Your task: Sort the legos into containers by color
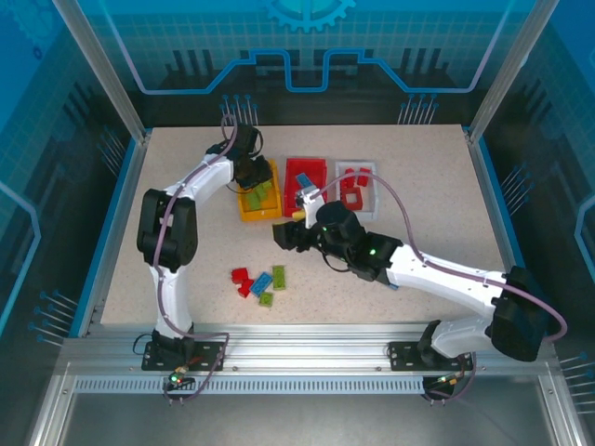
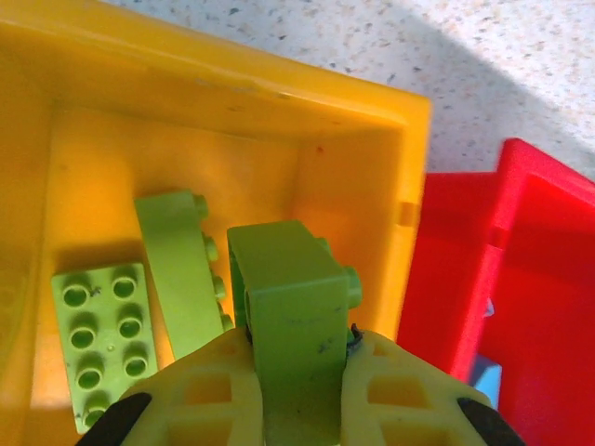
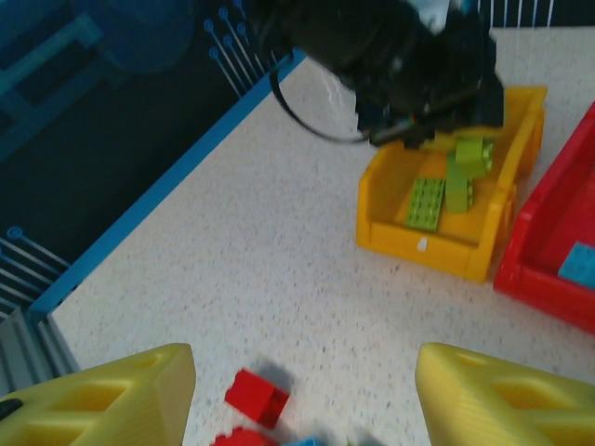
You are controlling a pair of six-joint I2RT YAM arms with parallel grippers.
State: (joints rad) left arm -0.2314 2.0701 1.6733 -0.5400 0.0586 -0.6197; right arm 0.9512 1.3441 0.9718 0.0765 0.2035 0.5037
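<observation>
SORTING BY COLOUR: A lime-green brick, pinched at its near end in the left jaws, hangs over the open yellow bin at the far middle of the desk. Its long axis runs straight out ahead of the jaws and its studs face right, toward the red bin just beside. Two more greens lie on the bin floor below and to the left of it: a flat brick with its studs up, and a long brick tipped on edge. The held piece sits within the outline of the bin's walls, closer to the right wall, so simply opening the jaws looks enough to drop it among its own colour.

Further right, the red bin carries a blue brick, and the white bin holds red bricks. Nearer, a small unsorted cluster of red, blue and green waits on the desk. The right jaws hover over the desk, spread wide and empty, with a loose red brick lying between them; that arm is the nearer to the cluster.
</observation>
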